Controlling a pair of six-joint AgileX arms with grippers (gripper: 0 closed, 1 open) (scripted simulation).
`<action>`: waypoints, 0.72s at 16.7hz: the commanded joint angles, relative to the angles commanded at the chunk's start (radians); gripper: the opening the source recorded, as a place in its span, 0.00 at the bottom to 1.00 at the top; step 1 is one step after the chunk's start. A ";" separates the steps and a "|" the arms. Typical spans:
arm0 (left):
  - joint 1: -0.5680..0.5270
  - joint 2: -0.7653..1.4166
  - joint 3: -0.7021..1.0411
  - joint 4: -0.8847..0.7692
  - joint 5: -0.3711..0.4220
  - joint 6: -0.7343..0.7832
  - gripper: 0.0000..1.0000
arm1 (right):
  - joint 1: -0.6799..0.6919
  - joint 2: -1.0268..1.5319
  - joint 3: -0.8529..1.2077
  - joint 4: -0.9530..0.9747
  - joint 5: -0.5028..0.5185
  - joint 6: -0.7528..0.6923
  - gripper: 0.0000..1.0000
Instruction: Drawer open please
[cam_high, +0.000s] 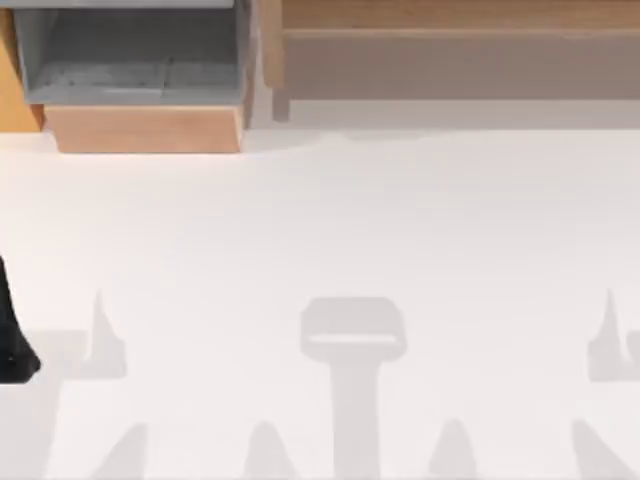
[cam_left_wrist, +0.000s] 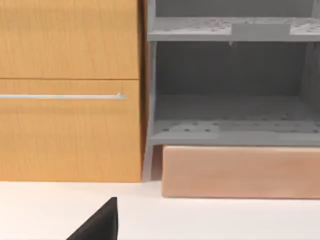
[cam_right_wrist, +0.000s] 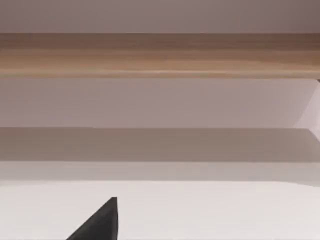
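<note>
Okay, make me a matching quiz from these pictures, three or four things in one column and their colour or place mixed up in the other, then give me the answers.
Things:
1. drawer front
2. shelf unit
3. handle
4. left arm

Descriptions:
A. grey, open compartments
B. black, at the top view's left edge
C. thin silver bar on an orange-brown wooden panel
D. pale wood, under the grey compartments, sitting forward of them

Pairs: 1-D, 2-A, 3-C, 4-B
</note>
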 joint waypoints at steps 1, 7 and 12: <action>0.000 0.000 0.000 0.000 0.000 0.000 1.00 | 0.000 0.000 0.000 0.000 0.000 0.000 1.00; -0.091 0.167 0.141 0.074 -0.092 0.006 1.00 | 0.000 0.000 0.000 0.000 0.000 0.000 1.00; -0.259 0.544 0.377 0.189 -0.251 0.007 1.00 | 0.000 0.000 0.000 0.000 0.000 0.000 1.00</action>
